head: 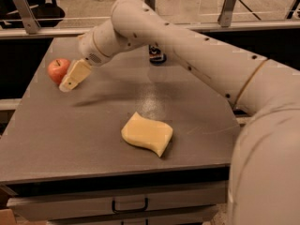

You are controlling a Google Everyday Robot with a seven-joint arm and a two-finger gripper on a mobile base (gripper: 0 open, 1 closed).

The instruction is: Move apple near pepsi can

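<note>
The red-orange apple (pixel 57 70) sits on the grey table (pixel 93 135) at the far left. My gripper (pixel 71 80) hangs from the white arm right beside the apple, on its right side, its pale fingers pointing down-left and touching or nearly touching the fruit. The pepsi can (pixel 156 55) stands at the back of the table, right of the apple; my arm hides most of it and only its dark lower part shows.
A wavy pale-yellow sponge (pixel 147 133) lies in the front middle of the table. A drawer with a dark handle (pixel 130 205) runs under the front edge. A metal railing (pixel 28 13) stands behind the table.
</note>
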